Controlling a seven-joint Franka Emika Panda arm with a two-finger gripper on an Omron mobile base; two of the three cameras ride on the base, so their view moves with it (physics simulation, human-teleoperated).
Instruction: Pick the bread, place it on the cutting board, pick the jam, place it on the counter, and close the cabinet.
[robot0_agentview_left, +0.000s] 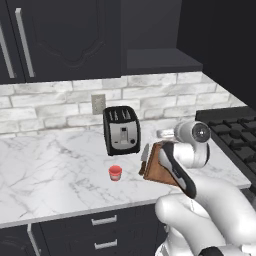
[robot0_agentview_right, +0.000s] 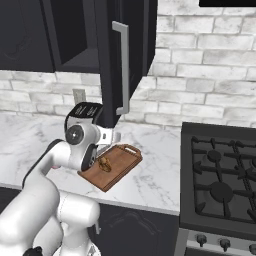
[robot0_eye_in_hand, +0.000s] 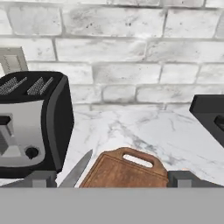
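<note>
The bread (robot0_agentview_right: 104, 164), a small golden-brown roll, lies on the reddish-brown cutting board (robot0_agentview_right: 119, 162). The board rests on the white marble counter (robot0_agentview_right: 150, 180), left of the stove. In the left base view the arm hides most of the cutting board (robot0_agentview_left: 151, 167). The red jam (robot0_agentview_left: 115, 172) stands on the counter (robot0_agentview_left: 55, 170) in front of the toaster. My gripper (robot0_agentview_right: 116, 136) hovers open above the board's back edge, holding nothing. In the hand view its fingertips (robot0_eye_in_hand: 43, 178) flank the cutting board (robot0_eye_in_hand: 127, 168). The dark cabinet (robot0_agentview_right: 112, 55) hangs overhead with its door swung open.
A black-and-silver toaster (robot0_agentview_left: 121, 130) stands at the brick wall behind the jam. A knife (robot0_eye_in_hand: 76, 170) lies between the toaster (robot0_eye_in_hand: 30, 118) and the board. A black gas stove (robot0_agentview_right: 220, 185) fills the right side. Dark drawers (robot0_agentview_left: 105, 232) run below the counter.
</note>
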